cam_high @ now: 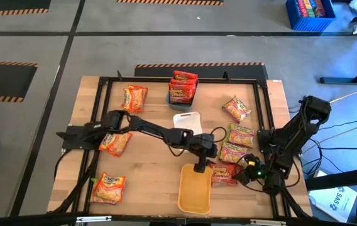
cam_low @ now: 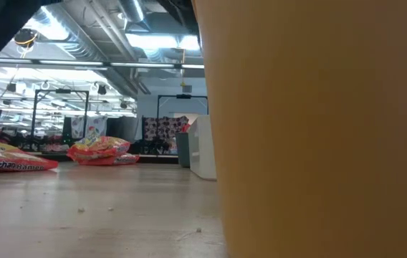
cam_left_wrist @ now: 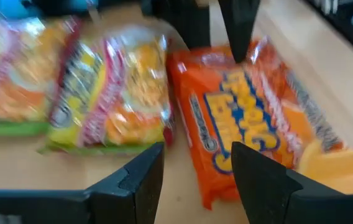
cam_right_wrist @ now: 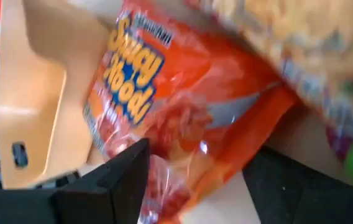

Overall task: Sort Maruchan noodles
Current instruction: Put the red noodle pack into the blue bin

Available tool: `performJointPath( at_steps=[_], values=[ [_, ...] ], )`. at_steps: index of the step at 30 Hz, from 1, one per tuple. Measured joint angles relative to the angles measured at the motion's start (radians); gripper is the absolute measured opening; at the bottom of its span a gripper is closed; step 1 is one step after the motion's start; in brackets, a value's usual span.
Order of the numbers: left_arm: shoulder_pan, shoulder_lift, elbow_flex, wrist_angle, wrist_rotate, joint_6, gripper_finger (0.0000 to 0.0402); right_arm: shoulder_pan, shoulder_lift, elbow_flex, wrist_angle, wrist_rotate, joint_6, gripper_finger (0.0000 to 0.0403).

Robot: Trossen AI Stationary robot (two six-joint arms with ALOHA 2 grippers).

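An orange Maruchan packet lies flat on the table between the orange-yellow tray and my right gripper. My left gripper reaches in from the left and hovers open over the packet's tray-side end. My right gripper is open too, one finger on each side of the packet's opposite edge. Two green-and-red packets lie just beyond it. My right gripper comes slanting down from the table's right at the orange packet's edge, which lies between its open fingers. I cannot tell whether the fingers touch it. The packet lies flat on the table.
Red packets are stacked at the far middle, beside a white tray. Another green-and-red packet lies far right. Three orange-yellow packets lie on the left. In the low view the orange-yellow tray's wall fills the right.
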Motion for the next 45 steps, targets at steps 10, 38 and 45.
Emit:
performJointPath(
  at_steps=[10, 38, 45],
  values=[
    [0.001, 0.010, 0.004, -0.016, -0.005, 0.008, 0.0180, -0.100, 0.044, -0.003, 0.040, 0.041, -0.047, 0.0234],
    [0.003, 0.010, 0.004, -0.025, -0.035, 0.037, 0.0180, -0.203, 0.096, 0.000, 0.124, 0.106, -0.162, 0.0091],
    [0.003, 0.010, 0.004, -0.026, -0.036, 0.050, 0.0180, -0.203, 0.097, -0.002, 0.110, 0.127, -0.202, 0.0008]
  ],
)
